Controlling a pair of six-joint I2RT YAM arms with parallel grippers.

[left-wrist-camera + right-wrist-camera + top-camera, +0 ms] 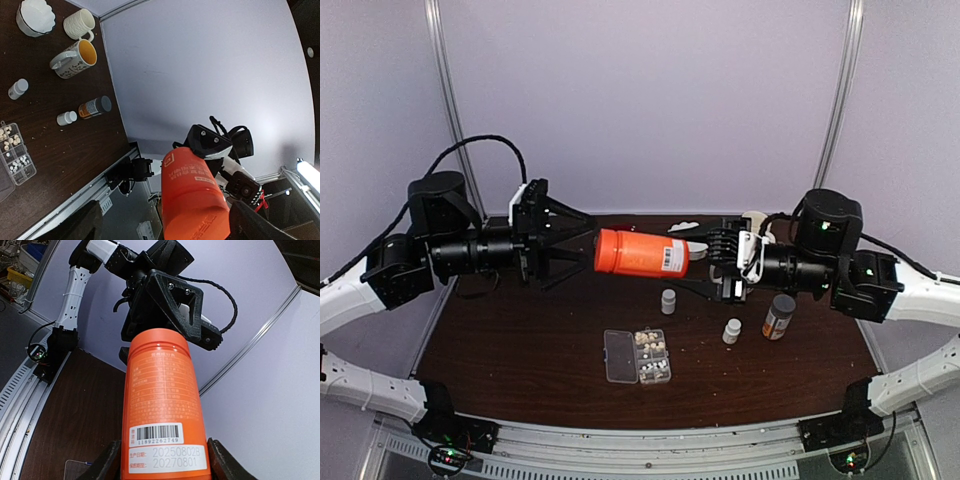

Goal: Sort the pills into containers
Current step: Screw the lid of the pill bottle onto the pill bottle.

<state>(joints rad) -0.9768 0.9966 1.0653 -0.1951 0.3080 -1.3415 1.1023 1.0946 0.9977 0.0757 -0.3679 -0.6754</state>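
- Pills (pixel 650 343) are sitting in the pill box (pixel 654 381) cells mid-table, the box running near-to-far.
- I'm seeing my right gripper (pixel 705 255) clamping the orange bottle (pixel 640 252), which is lying crosswise with its cap pointing left.
- My left gripper (pixel 588 250) is standing with its jaws apart.

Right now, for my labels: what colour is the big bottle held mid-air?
Orange bottle; right wrist view shows it best.

The bottle (pixel 638 252) was bright orange with a white barcode label, the table (pixel 520 345) dark brown woodgrain, the pills (pixel 647 339) whitish.
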